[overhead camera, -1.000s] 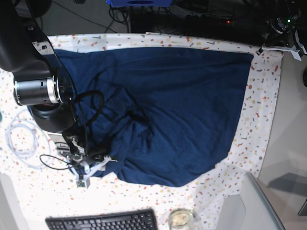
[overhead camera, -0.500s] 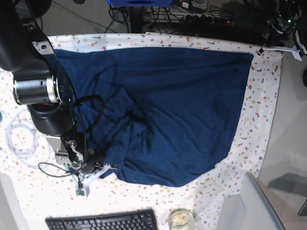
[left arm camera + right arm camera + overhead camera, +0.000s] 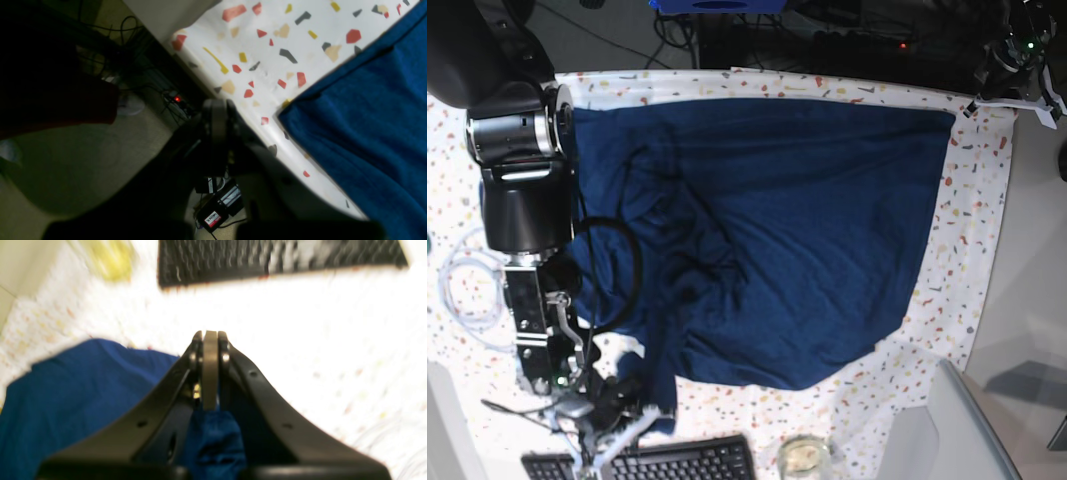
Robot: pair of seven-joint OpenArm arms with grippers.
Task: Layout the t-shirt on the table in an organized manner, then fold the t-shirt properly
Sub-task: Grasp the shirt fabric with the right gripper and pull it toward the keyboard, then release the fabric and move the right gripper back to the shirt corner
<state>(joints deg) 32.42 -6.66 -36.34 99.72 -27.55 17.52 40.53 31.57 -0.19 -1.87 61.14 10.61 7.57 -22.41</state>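
Clamped shut on a bunch of navy fabric, my right gripper [image 3: 210, 340] now sits close to the keyboard [image 3: 642, 462] at the near edge of the table [image 3: 987, 250]; its wrist view shows the jaws pressed together with blue cloth pinched up between them. A second ago it stood further back on the cloth with its jaws parted, at the crumpled lower-left part of the t-shirt [image 3: 777, 230]; since then it has closed and pulled toward the keyboard, and a strip of fabric has come with it, drawn out into a narrow tongue that reaches the gripper. I judge that this is the sleeve or a side corner being stretched out, so the layout step is under way and the fold has not begun. The rest of the garment lies spread over the middle of the speckled cloth, its far edge straight but the region near my arm wrinkled and doubled over. My left gripper [image 3: 218, 110] hangs off the far corner of the table, jaws together on nothing, just beside the shirt's corner. If I drag much further the cloth could slide as a whole rather than flatten.
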